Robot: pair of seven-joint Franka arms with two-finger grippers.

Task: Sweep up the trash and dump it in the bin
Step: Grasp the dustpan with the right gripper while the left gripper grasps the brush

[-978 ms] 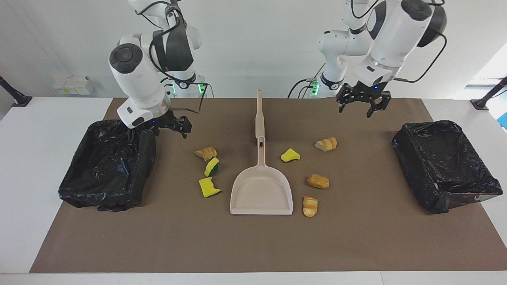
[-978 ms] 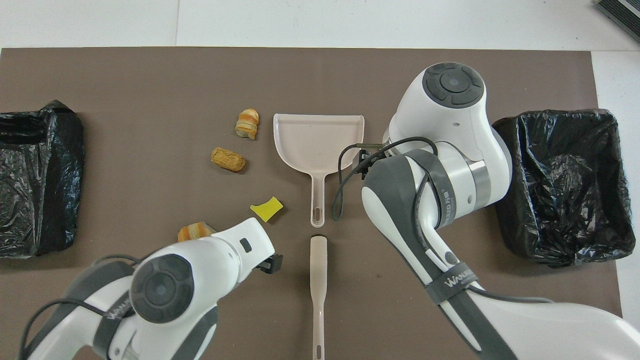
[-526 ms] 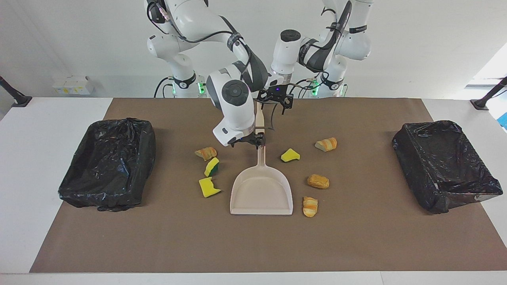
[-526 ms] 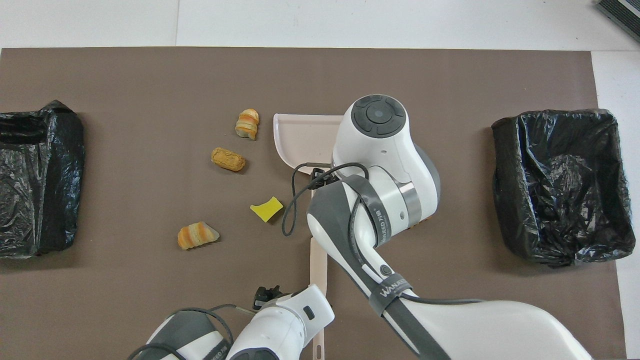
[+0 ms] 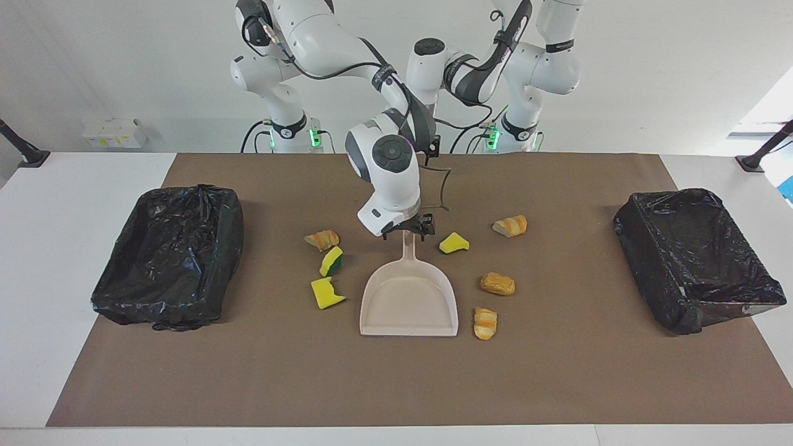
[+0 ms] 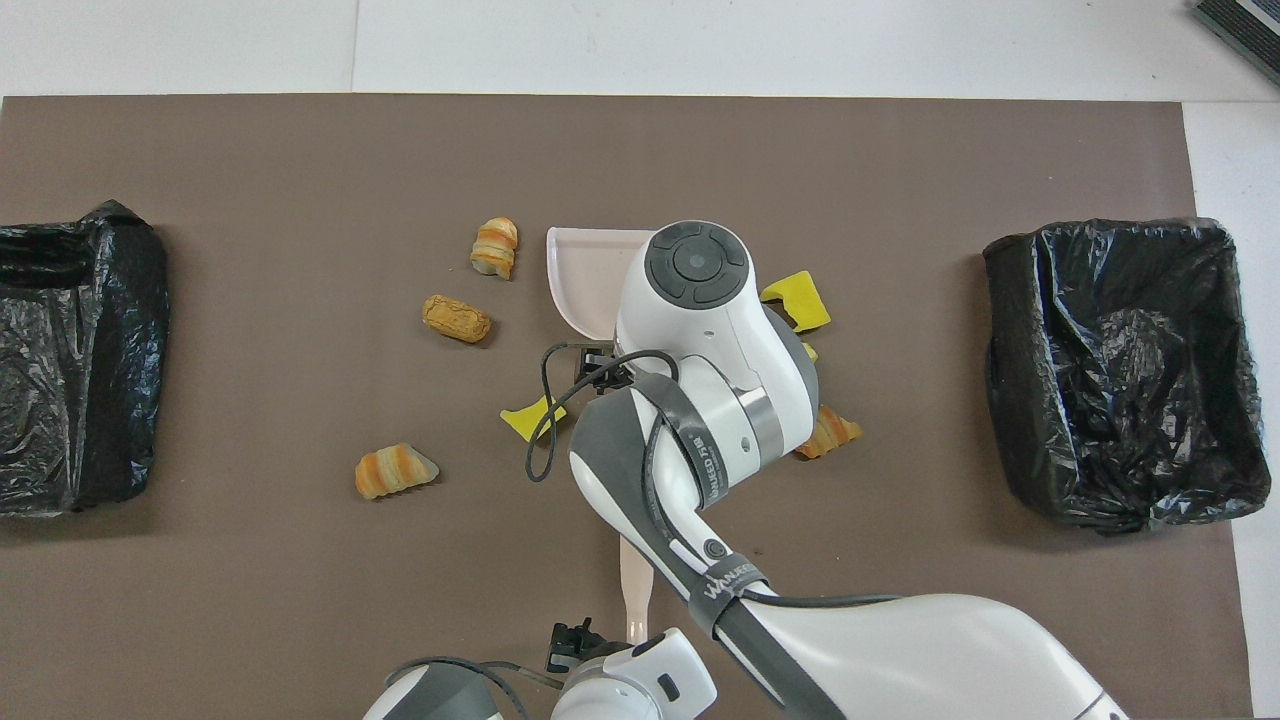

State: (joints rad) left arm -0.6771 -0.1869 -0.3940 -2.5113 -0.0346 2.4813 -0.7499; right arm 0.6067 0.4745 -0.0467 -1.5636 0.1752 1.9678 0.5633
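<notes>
Closing on the dustpan's handle looks like the step in hand. In the facing view the right gripper (image 5: 407, 231) sits low at the handle of the dustpan (image 5: 409, 303), fingers apart and not yet clamped. The trash (image 5: 497, 284), 7 scraps, lies on the brown mat (image 5: 557, 371) on both sides of the pan: 3 toward the right arm's end, 4 toward the left arm's. A black-lined bin (image 5: 167, 254) stands at each end. Gripping squarely across the handle should keep the pan from twisting. In the overhead view the left gripper (image 6: 575, 638) hangs just beside the brush handle (image 6: 636, 580), fingers apart too. It should centre over that handle before closing.
</notes>
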